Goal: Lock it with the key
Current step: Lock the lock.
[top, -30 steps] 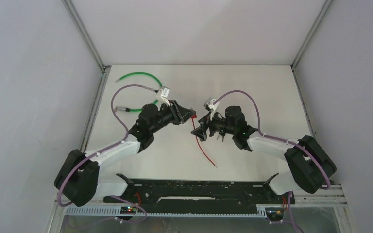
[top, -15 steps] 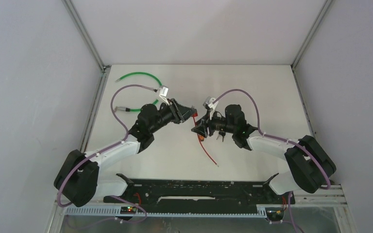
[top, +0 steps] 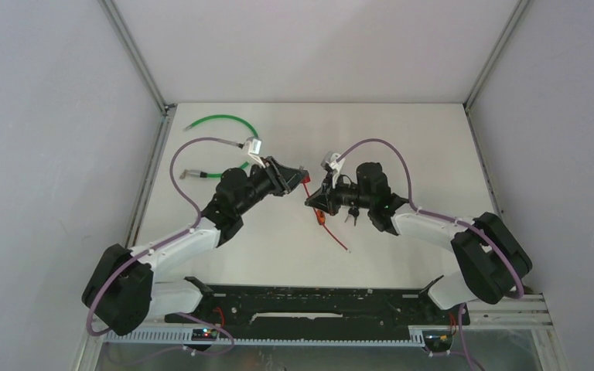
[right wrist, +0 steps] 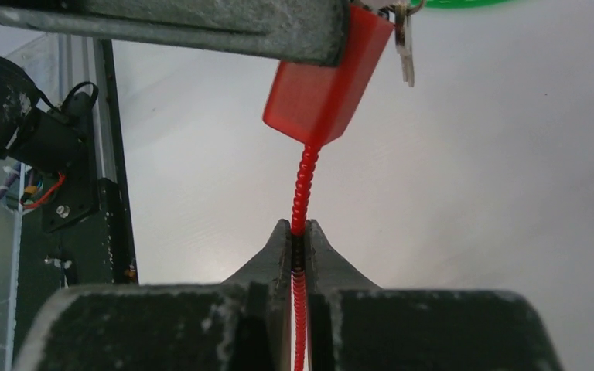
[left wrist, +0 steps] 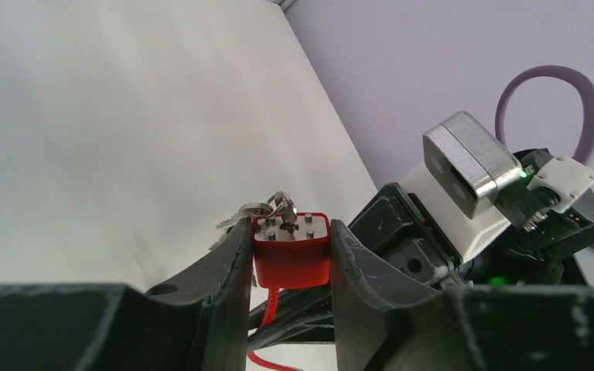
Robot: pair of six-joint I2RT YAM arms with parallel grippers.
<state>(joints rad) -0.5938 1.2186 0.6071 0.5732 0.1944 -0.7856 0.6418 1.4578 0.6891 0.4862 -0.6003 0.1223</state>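
One red padlock (left wrist: pixel 291 259), with keys (left wrist: pixel 277 209) at its end, sits clamped between the fingers of the left end effector (top: pixel 300 179), mid-frame in the overhead view above the desk (top: pixel 418 139). Its red cable shackle (right wrist: pixel 302 182) runs into the right end effector (right wrist: pixel 298 236), which is pressed together on it.

1. Left wrist: padlock (left wrist: pixel 291 259) flanks covered by left hand (left wrist: pixel 290 239) fingers (left wrist: pixel 228 263); key (left wrist: pixel 281 207) seating unclear, ring partly behind a finger.
2. Right wrist: padlock top behind a finger, key clipped by top edge, cable (right wrist: pixel 302 185) exits bottom edge.
3. Top: padlock mostly buried between left hand and right hand (top: pixel 315 202), key too small to resolve.
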